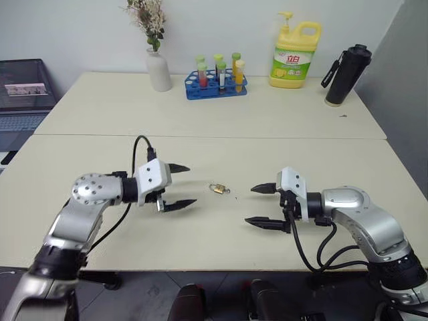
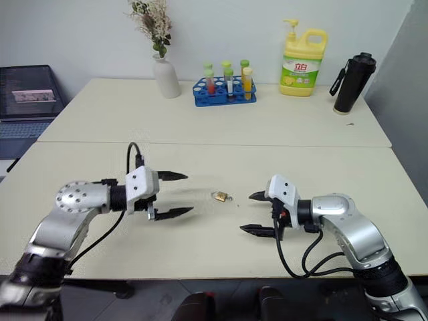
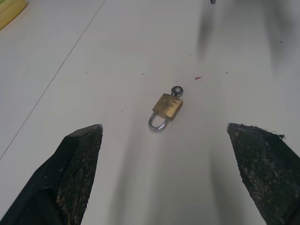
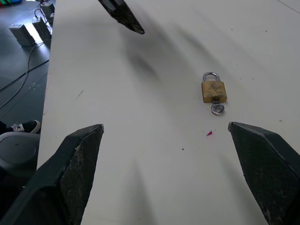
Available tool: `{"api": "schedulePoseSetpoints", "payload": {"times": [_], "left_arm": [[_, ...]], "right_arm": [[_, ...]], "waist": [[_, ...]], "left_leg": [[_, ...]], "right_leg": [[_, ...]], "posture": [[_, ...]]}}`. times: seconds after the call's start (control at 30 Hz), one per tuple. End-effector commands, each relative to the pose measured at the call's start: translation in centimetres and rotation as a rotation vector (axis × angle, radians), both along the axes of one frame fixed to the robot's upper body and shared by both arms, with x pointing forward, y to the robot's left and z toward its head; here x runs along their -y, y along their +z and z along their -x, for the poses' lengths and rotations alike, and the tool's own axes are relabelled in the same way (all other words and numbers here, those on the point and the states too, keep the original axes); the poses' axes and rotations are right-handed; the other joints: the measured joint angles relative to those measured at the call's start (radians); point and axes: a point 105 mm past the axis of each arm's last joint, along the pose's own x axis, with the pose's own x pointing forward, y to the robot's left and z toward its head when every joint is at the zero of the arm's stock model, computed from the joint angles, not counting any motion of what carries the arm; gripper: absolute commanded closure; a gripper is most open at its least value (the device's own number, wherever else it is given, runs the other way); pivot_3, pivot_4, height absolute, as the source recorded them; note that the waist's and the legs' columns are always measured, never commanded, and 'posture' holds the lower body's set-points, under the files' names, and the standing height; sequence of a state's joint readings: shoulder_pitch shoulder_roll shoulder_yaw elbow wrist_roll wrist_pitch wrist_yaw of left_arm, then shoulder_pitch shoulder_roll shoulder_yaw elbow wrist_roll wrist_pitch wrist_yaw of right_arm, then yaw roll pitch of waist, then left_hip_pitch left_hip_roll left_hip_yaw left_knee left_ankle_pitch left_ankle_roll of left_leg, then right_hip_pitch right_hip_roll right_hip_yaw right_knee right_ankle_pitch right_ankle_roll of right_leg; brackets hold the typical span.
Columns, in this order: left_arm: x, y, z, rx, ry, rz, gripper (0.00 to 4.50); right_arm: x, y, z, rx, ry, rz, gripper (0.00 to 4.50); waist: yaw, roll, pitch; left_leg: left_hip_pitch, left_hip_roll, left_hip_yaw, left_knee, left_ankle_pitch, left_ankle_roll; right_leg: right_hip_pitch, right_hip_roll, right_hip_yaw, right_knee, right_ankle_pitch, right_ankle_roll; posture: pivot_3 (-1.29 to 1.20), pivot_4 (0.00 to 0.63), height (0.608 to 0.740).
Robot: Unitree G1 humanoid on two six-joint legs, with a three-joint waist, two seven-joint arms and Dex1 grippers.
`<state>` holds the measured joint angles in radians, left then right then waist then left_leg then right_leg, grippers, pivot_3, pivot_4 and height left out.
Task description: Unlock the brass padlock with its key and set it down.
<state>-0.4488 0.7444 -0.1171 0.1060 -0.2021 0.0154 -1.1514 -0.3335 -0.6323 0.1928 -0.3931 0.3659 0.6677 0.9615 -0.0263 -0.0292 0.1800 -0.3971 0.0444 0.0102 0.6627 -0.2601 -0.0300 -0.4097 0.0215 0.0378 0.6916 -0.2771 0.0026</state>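
Left gripper (image 1: 179,186) hangs over the worktop (image 1: 221,107) left of centre, toward the near edge, pointing right. Its two black fingers (image 3: 77,173) are spread wide, nothing between them, touching nothing.

Brass padlock (image 1: 217,188) lies flat on the bare worktop between the two grippers, closer to the near edge than the far one, apart from both. From the left wrist camera its silver shackle (image 3: 157,123) looks seated in the body. Its key (image 3: 176,90) sticks out of the body's opposite end, its small ring head resting on the surface. A tiny red speck (image 4: 209,133) sits just beside the key's end.

Right gripper (image 1: 262,204) hangs right of the padlock, pointing left at it, likewise released: fingers (image 4: 77,168) wide apart, empty, clear of the lock.

Along the far edge: white vase with dried flowers (image 1: 158,67), blue rack of tubes (image 1: 216,83), yellow soap bottle (image 1: 295,57), black flask (image 1: 346,73).
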Motion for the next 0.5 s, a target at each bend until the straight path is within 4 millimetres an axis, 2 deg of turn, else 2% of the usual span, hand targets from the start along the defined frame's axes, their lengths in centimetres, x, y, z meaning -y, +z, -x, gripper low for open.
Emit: {"api": "schedulePoseSetpoints", "payload": {"times": [0.03, 0.23, 0.5], "left_arm": [[0.9, -0.3, -0.8, -0.007, -0.076, -0.035, 0.05], [2.2, -0.8, -2.1, -0.049, -0.179, -0.072, 0.05], [3.4, -1.9, -3.2, -0.051, -0.262, -0.141, 0.05]], "right_arm": [[0.1, 1.3, 0.4, 0.033, -0.029, -0.02, 0.0], [0.2, 1.7, 1.4, -0.027, -0.053, -0.048, 0.0], [0.4, 1.8, 1.7, -0.047, -0.084, -0.035, 0.0]], "waist": [[-0.001, 0.0, 0.0], [-0.004, 0.0, 0.0], [-0.003, 0.0, 0.0]], "left_leg": [[-0.001, 0.0, 0.0, 0.0, 0.0, 0.0], [-0.003, 0.0, -0.001, 0.0, 0.0, 0.0], [-0.003, -0.002, -0.001, 0.0, 0.0, 0.0]], "right_leg": [[0.0, 0.0, 0.0, -0.001, 0.0, 0.0], [-0.001, 0.002, 0.0, -0.002, 0.0, 0.0], [-0.001, 0.003, 0.0, -0.003, 0.0, 0.001]], "posture": [[0.0, 0.15, 0.74], [0.0, 0.15, 0.74], [0.0, 0.15, 0.74]]}}
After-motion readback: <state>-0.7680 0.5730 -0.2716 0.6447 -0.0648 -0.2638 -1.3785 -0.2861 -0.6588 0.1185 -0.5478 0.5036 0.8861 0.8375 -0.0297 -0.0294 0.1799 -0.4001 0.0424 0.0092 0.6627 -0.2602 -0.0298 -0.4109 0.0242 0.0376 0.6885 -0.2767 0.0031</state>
